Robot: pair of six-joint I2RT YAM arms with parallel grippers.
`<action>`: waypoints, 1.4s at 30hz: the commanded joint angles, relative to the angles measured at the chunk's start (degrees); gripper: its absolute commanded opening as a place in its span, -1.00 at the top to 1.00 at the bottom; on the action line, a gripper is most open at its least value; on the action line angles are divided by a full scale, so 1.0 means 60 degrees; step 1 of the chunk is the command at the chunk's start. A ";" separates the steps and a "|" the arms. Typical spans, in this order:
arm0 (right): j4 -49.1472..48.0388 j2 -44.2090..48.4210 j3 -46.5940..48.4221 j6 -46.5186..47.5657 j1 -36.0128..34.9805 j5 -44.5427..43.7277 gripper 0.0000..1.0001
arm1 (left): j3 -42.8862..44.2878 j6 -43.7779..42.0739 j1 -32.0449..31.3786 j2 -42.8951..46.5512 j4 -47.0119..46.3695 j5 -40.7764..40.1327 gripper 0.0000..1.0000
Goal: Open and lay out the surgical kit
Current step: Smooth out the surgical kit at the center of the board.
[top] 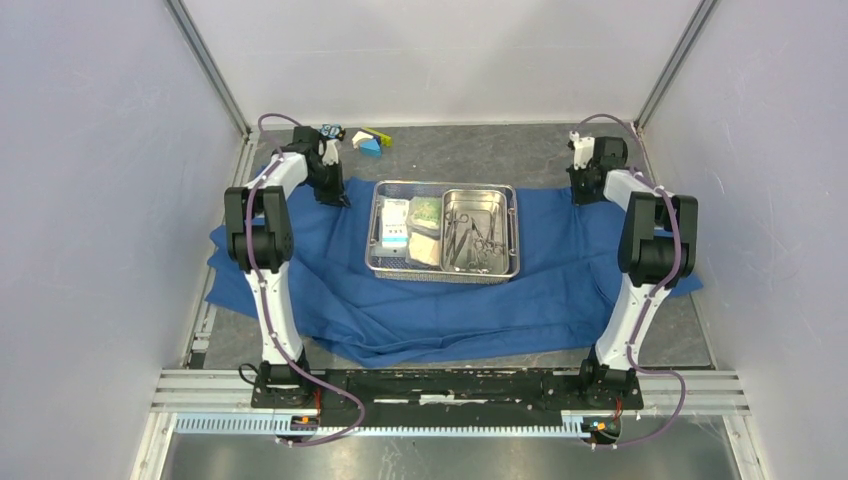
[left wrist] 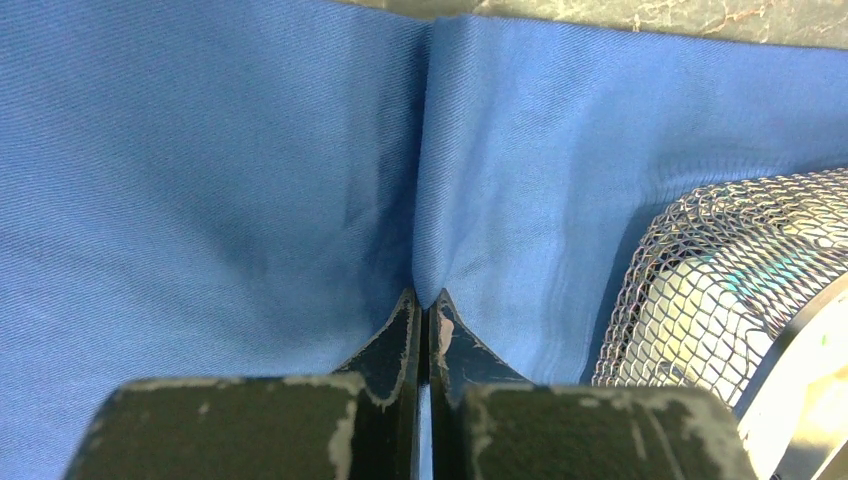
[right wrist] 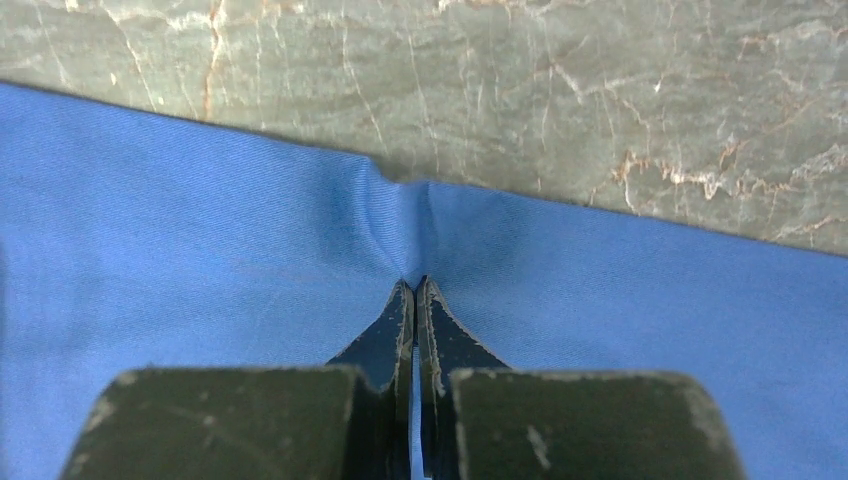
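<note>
Plainly, much is cut off: each wrist view shows only the tapered ends of the fingers (left wrist: 400,340), the rest running out of the bottom edge. The left hand (left wrist: 425,305) is closed, pinching a raised fold of the cloth (top: 450,310). The right hand (right wrist: 415,290) is closed on the cloth just inside its far hem, with a small pucker at the tips. From above, both hands are half hidden by their own wrists. In the left wrist view the tray (top: 441,277) appears only as a curved mesh corner, cut by the right edge, near the pinched fold.

The cloth lies spread over the bench (right wrist: 520,80), its far hem straight and its near edge rumpled. Both side corners pass beneath the arms (top: 268,290). A strip of grey marbled bench runs beyond the far hem, with a toy (top: 368,142) on it near the left hand. Walls (top: 100,200) stand close on both sides.

The tray sits mid-cloth. In its right half stands the pan (top: 478,192), holding instruments (top: 470,240) that overlap, so their number cannot be told. The left half holds three packets (top: 397,225), their labels too small to read.
</note>
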State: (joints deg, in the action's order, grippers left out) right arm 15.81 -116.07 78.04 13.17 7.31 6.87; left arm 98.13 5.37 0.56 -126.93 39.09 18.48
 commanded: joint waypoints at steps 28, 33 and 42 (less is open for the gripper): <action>-0.0130 -0.3407 0.5827 -0.0627 -0.0434 -0.0689 0.99 | 0.4765 0.0424 0.0567 -0.3146 0.0591 -0.1318 0.95; -0.0217 -0.3526 0.5943 -0.0629 -0.0457 -0.0810 0.99 | 0.5660 0.0344 0.0566 -0.3650 0.0853 -0.1322 0.95; -0.0246 -0.3790 0.6334 -0.0467 -0.0457 -0.0902 0.99 | 0.6717 0.0283 0.0566 -0.4241 0.1131 -0.1478 0.95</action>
State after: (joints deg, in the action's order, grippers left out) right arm 19.68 -137.27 111.42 9.26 3.90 4.49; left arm 136.68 6.61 1.89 -148.97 49.89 17.85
